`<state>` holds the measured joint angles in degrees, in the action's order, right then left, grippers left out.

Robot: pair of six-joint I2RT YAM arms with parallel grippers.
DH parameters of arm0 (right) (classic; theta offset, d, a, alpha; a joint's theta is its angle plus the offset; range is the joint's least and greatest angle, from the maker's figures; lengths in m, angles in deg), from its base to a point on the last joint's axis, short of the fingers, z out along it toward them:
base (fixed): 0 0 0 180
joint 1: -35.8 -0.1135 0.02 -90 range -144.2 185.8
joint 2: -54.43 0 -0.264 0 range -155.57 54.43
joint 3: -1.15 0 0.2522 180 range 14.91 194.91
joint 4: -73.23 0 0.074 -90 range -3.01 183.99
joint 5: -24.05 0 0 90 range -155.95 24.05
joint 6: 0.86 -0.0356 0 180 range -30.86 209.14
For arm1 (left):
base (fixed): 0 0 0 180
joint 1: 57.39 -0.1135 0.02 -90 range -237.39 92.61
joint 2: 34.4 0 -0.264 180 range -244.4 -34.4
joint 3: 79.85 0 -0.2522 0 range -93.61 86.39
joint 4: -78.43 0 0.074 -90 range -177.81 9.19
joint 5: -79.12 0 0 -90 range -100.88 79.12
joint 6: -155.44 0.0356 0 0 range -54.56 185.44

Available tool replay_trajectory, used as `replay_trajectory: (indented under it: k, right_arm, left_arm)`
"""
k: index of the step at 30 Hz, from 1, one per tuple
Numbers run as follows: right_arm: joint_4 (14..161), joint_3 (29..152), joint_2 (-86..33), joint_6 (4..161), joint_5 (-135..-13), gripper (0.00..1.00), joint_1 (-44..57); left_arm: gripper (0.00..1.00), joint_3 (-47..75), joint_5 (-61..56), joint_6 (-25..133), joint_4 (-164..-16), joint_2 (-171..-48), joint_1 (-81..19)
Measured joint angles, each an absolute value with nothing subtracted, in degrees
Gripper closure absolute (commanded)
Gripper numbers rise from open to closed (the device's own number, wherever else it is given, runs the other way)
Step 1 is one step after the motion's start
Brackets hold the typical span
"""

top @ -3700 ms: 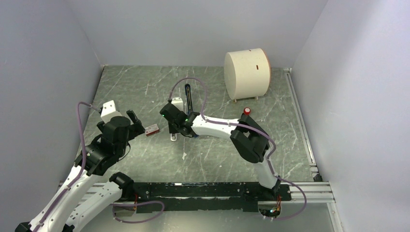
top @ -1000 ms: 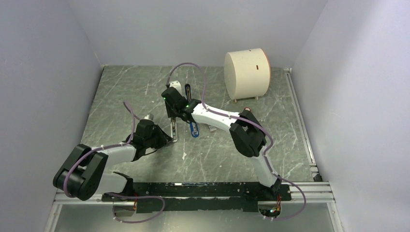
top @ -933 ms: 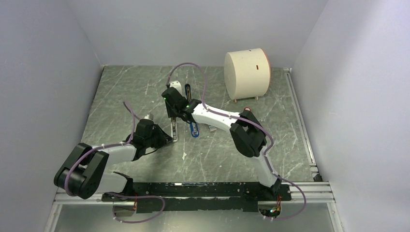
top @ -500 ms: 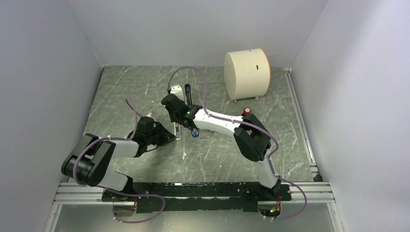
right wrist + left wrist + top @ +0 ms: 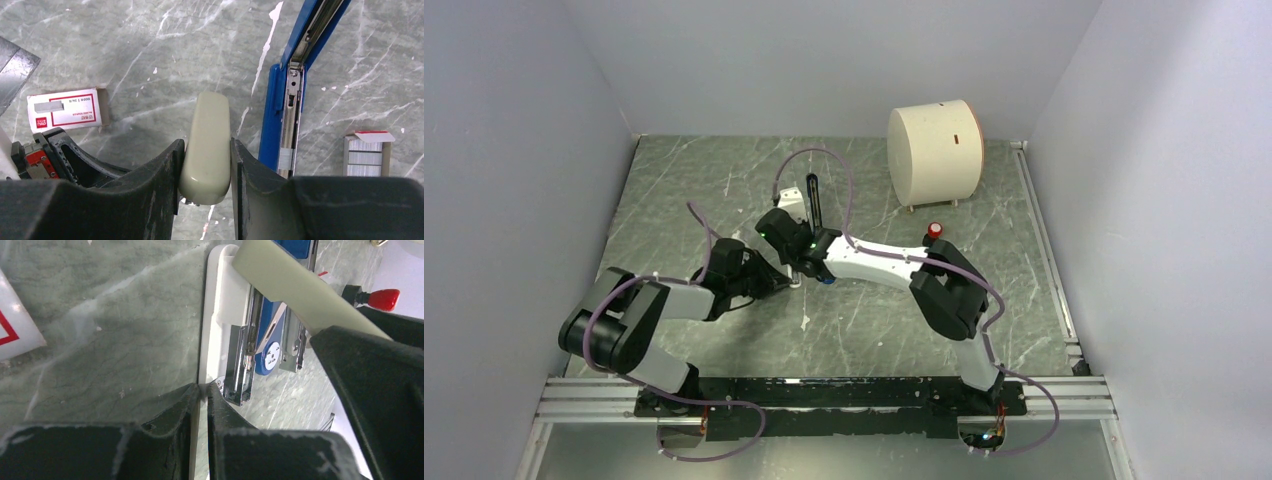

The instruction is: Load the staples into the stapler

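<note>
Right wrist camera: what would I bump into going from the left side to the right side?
red-and-white staple box → cream handle pinched in the right gripper → blue stapler → open box of staples

Left fingers (image 5: 170, 416) pinched, seemingly; right fingers (image 5: 159, 176) clamped.

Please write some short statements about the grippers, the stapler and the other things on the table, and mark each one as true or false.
1. The right gripper is closed on a cream bar. True.
2. The left gripper stands wide open. False: it is pinching the thin edge of a white base plate.
3. In the right wrist view, the blue stapler lies left of the cream bar. False: it lies to the right of it.
4. Two staple boxes lie on the table. True.
5. The cream cylinder stands at the near left corner. False: it stands at the far right.
</note>
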<state>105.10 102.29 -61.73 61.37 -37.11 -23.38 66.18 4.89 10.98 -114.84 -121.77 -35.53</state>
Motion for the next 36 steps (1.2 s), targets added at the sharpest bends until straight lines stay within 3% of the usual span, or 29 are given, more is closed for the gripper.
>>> replay_trajectory:
  k: [21,23,26,29,36]
  right_arm:
    - [107.2,98.6,-64.7,54.4,-37.4,0.88,-26.6]
    - [107.5,99.0,-65.2,54.1,-37.7,0.83,-26.6]
    - [108.3,99.7,-66.1,53.9,-38.5,0.65,-26.6]
    - [109.0,100.2,-66.3,53.5,-38.8,0.54,-26.5]
    - [111.1,100.3,-66.0,53.3,-42.6,0.43,-27.6]
  left_arm:
    - [0.87,66.2,3.8,10.3,-114.5,-120.7,-35.2]
    - [0.86,66.7,2.8,10.2,-114.1,-119.7,-35.1]
    - [0.85,67.8,0.7,10.1,-112.6,-117.5,-35.1]
    - [0.83,68.7,-1.3,10.1,-110.2,-114.6,-35.1]
    - [0.81,70.2,-5.7,10.7,-103.3,-107.5,-35.1]
